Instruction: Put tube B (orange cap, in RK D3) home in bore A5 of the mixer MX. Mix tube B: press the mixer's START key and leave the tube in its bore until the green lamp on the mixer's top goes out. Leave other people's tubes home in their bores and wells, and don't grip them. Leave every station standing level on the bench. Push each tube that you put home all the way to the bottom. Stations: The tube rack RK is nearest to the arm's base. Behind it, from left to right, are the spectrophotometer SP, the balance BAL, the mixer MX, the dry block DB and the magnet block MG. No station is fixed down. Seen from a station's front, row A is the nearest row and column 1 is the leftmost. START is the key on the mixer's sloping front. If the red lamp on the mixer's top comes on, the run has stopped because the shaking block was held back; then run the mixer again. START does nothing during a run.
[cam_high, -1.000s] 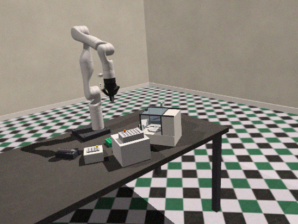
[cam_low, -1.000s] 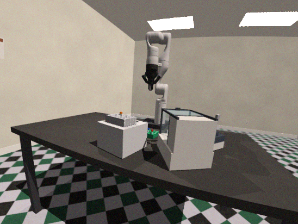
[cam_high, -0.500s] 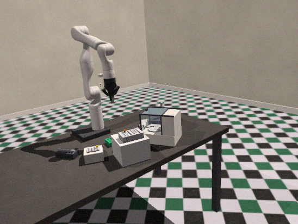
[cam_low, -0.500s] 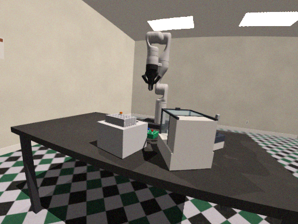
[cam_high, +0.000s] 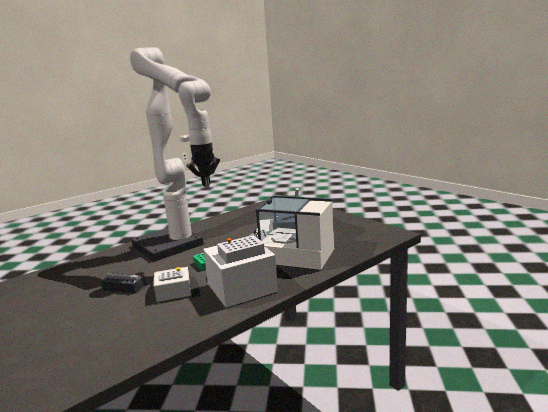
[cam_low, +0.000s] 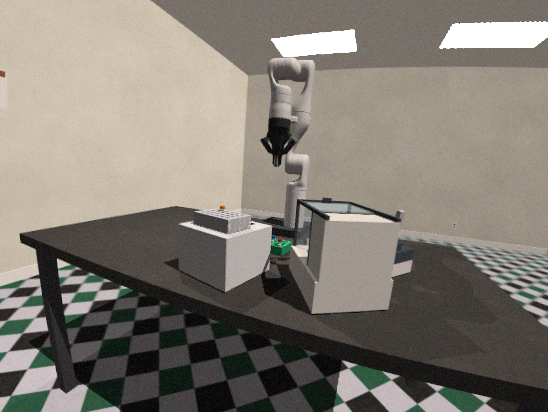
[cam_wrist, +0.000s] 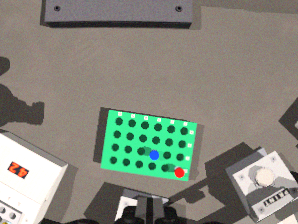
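Tube B's orange cap (cam_high: 229, 240) stands out of an edge bore next to the corner one of the grey block on the white mixer MX (cam_high: 241, 270); it also shows in the exterior view (cam_low: 222, 207). My gripper (cam_high: 205, 184) hangs high above the bench, shut and empty, well apart from the mixer. In the wrist view the fingertips (cam_wrist: 147, 217) show at the bottom edge. Straight below lies the green rack RK (cam_wrist: 147, 145), which holds a blue-capped tube (cam_wrist: 154, 155) and a red-capped tube (cam_wrist: 179, 172). I cannot make out the mixer's lamps.
The glass-walled balance (cam_high: 295, 232) stands right beside the mixer. The small dry block (cam_high: 171, 282) with a yellow-capped tube (cam_high: 178, 269) and the dark magnet block (cam_high: 123, 282) stand on its other side. The arm's base plate (cam_wrist: 117, 12) lies behind the rack.
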